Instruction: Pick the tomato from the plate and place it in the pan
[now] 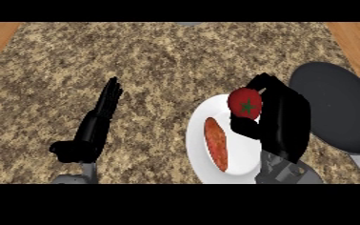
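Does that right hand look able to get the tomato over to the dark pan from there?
Probably yes: the right hand already grips the tomato, and the pan lies just beside it, nothing between.

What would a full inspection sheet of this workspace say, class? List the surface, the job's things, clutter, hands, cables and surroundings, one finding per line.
Surface: speckled granite counter.
Job's things: red tomato held over the white plate, at its upper right edge; dark pan sits right of the plate, with nothing seen in it.
Clutter: an orange-red sausage-like item lies on the plate.
Hands: right hand is curled round the tomato; left hand rests open at the left, fingers pointing away from the robot.
Cables: nothing seen.
Surroundings: wood-coloured strips at the upper corners.
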`<state>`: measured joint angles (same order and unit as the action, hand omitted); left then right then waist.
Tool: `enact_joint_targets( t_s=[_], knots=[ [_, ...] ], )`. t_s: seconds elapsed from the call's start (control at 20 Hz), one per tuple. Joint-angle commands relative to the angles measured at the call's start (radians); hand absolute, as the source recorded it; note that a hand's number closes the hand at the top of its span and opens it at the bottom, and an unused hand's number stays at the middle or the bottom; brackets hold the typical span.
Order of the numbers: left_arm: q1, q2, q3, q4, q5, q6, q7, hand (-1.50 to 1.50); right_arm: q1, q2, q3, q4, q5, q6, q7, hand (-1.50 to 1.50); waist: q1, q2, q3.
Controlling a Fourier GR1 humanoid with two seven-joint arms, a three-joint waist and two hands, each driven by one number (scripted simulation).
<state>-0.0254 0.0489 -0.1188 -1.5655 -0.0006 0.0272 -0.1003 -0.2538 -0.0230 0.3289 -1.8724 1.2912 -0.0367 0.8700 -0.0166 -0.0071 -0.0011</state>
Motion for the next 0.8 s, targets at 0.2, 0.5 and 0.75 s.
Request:
enact_joint_targets(
  t_s=[0.2,0.5,0.75],
  knots=[
    [0.038,-0.005,-0.01,-0.022,-0.007,-0.013,-0.043,0.0,0.065,-0.012,-0.191,-0.081,-0.093,-0.124,-0.015,1.5,0.017,0.007,0.001],
    [0.033,0.026,0.025,-0.025,0.015,-0.041,-0.019,0.0,0.128,-0.138,-0.388,-0.017,-0.216,-0.235,-0.179,1.5,0.017,0.007,0.001],
    [0.006,-0.028,-0.04,-0.076,-0.035,0.014,0.054,0.0,0.099,-0.246,-0.515,0.191,-0.203,-0.384,-0.316,1.5,0.022,0.008,0.002]
  ],
)
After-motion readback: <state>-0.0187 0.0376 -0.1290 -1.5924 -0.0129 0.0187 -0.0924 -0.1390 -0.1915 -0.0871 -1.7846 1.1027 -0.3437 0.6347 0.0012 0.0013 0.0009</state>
